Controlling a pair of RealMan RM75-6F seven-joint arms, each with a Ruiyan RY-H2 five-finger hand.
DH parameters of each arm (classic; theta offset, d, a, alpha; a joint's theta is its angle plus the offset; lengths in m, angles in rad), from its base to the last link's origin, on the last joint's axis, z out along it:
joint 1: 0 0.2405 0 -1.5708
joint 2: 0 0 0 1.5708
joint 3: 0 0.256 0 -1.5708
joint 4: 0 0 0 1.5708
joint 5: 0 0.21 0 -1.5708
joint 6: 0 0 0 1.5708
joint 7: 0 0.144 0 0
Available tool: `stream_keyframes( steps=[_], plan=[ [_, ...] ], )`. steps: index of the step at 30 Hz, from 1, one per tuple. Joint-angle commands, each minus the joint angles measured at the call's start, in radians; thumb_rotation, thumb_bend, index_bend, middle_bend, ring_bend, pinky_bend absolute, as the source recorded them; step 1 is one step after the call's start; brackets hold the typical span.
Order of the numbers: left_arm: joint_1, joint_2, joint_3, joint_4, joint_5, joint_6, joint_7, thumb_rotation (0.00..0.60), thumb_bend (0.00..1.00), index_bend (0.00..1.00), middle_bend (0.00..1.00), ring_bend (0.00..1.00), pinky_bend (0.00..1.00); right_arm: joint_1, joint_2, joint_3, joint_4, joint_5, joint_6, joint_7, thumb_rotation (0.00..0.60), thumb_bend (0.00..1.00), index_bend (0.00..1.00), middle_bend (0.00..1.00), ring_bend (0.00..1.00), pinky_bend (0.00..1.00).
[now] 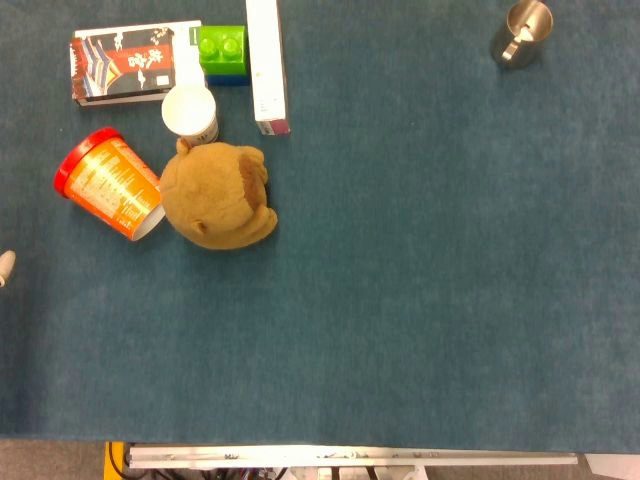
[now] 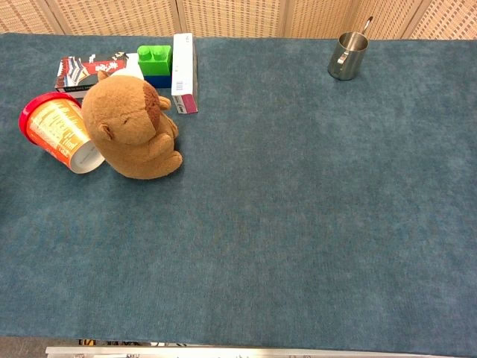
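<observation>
the bench is the biggest thing here, covered in blue-green felt w/ a metal rail along the near edge in the head view.

next in size: the plush bear, brown, sitting on the far-left part of the bench. chest view shows it upright, facing right, arms tucked in front.

touching its left side is the orange tub w/ a red lid, tipped on its side, lid end pointing away from the bear.

behind the bear, the long white box lies flat, running away from me, purple end nearest. left of it the printed box, red/black/white artwork, also flat. the green block w/ a blue base sits between those two boxes. the white cup stands just behind the bear, beside the white box; in the chest view the bear mostly hides it.

far right corner, well apart from the rest: the steel mug, upright, handle on its left in the chest view, something thin sticking out of it.

smallest: my left robot hand. only a pale tip shows at the left edge of the head view, nothing of it in the chest view, so i can't tell if it's spread or curled. it holds nothing i can see. the orange tub is the closest thing to it, up and to the right, near but not touching. my right robot hand doesn't show in either view.
</observation>
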Motion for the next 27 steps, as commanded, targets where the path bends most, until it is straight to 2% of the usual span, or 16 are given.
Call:
stream_keyframes(
  steps=[1,13,21,24,27],
  plan=[
    [-0.001,0.0,0.001,0.0,-0.003,-0.005,-0.001,0.6,0.19,0.08,0.09,0.1,0.02,0.0,0.004,0.0,-0.005,-0.002,0.001,0.0,0.6,0.12,0.3,0.3,0.18,0.21],
    [-0.013,0.019,0.01,0.002,0.017,-0.034,-0.059,0.6,0.19,0.08,0.09,0.1,0.02,0.008,0.033,0.013,-0.042,-0.02,0.016,0.011,0.6,0.12,0.3,0.3,0.18,0.21],
    [-0.076,0.048,0.014,0.045,0.102,-0.103,-0.224,0.597,0.19,0.08,0.08,0.1,0.02,0.039,0.079,0.045,-0.094,-0.005,-0.005,0.0,0.6,0.12,0.3,0.3,0.18,0.21],
    [-0.106,0.057,0.016,0.054,0.137,-0.132,-0.303,0.55,0.19,0.07,0.08,0.1,0.02,0.05,0.094,0.053,-0.105,0.005,-0.02,0.001,0.6,0.12,0.29,0.3,0.18,0.21],
    [-0.149,0.063,0.016,0.062,0.164,-0.176,-0.383,0.451,0.19,0.07,0.08,0.1,0.02,0.059,0.104,0.061,-0.115,0.011,-0.025,-0.003,0.6,0.12,0.29,0.3,0.18,0.21]
  ],
)
